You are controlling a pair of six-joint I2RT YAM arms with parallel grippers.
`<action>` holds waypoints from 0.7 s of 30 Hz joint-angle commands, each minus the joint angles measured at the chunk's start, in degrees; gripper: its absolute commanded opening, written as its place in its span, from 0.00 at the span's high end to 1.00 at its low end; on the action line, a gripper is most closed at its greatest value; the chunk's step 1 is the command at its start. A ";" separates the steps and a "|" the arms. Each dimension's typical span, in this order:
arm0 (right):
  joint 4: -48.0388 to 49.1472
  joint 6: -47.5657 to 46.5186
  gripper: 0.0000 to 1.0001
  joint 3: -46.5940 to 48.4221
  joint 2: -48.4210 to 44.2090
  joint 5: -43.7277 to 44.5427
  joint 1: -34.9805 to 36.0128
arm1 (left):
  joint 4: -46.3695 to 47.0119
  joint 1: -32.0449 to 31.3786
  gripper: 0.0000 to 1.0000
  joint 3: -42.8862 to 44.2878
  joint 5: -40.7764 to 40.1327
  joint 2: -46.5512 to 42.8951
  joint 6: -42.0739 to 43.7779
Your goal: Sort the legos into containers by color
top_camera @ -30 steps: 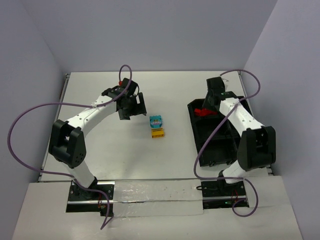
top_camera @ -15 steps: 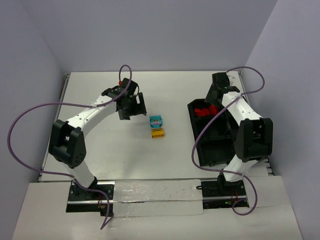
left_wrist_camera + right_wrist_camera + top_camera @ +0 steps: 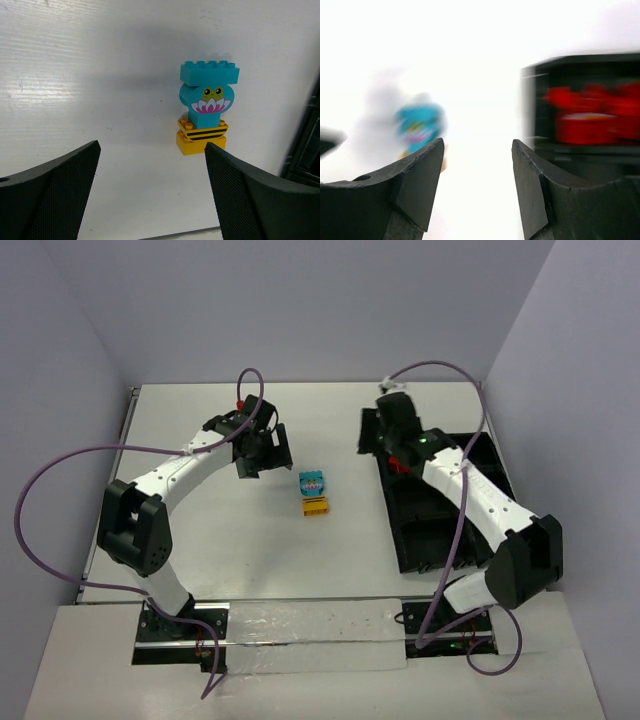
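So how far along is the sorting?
Done: red legos lie in the far bin of the black tray. In hand: nothing; left gripper and right gripper are both open and empty. Left: the cyan legos and the yellow lego, stacked together on the table, unsorted.

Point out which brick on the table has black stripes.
The yellow brick. The two cyan ones by it have no stripes: the plain cyan brick and the cyan brick with a frog picture.

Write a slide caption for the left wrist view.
Open left gripper faces cyan bricks and a yellow brick on the table.
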 commanded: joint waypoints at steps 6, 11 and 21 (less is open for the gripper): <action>0.42 -0.13 0.31 0.91 10.94 -3.62 16.21 | -0.10 0.90 0.07 1.64 -2.08 -1.65 -0.49; -0.36 2.20 0.29 3.40 16.91 -3.44 19.86 | 0.30 1.67 0.07 0.52 -1.48 -2.59 -0.74; -3.76 7.14 0.26 11.75 26.84 -0.04 20.28 | 0.61 1.76 0.07 0.16 -0.76 -2.76 -1.00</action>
